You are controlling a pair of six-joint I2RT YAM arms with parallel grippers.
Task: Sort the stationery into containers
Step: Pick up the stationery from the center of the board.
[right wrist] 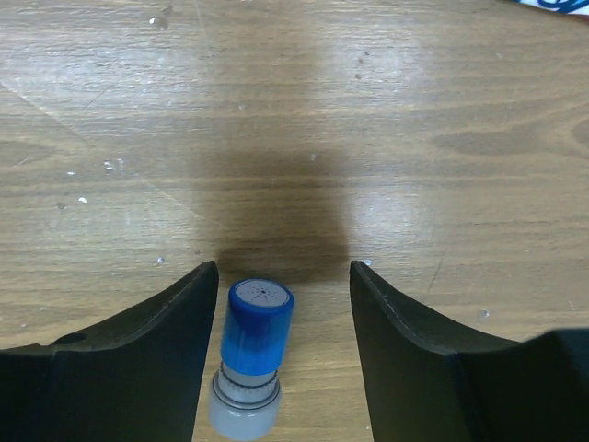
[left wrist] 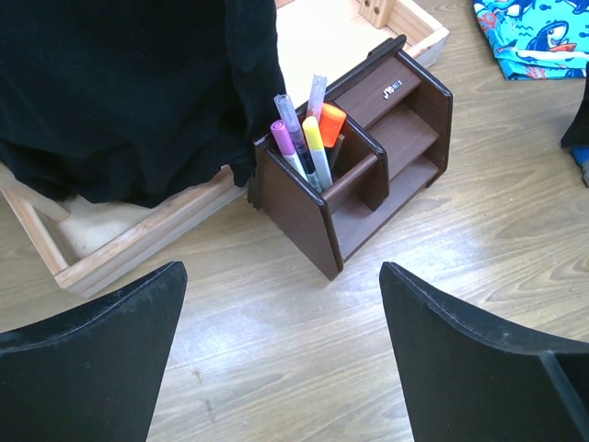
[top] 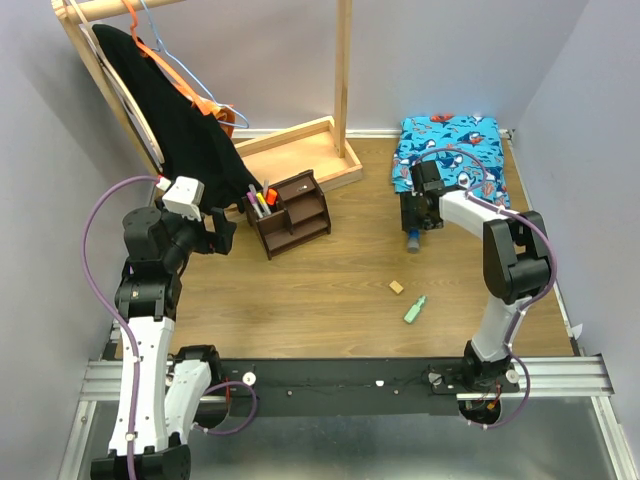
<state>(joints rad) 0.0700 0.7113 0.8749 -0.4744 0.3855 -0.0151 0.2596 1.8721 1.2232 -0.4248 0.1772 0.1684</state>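
Right tool (right wrist: 281, 274), jaws apart and empty, straddles the blue-topped tube (right wrist: 256, 354) lying on the wooden surface (right wrist: 294, 110), well apart from the organiser (top: 295, 212) — the tube sits close beside one finger, so closing may roll or skid it away.

1. You see a dark brown desk organiser (left wrist: 294, 207) holding a purple marker (left wrist: 281, 138), a yellow marker (left wrist: 315, 147) and an orange-capped marker (left wrist: 331, 120).
2. Your tube (right wrist: 259, 318) is blue-capped over grey.
3. You also have a mint-green highlighter (top: 414, 310), a tan eraser (top: 397, 287) and a blue shark-print cloth (top: 462, 135).
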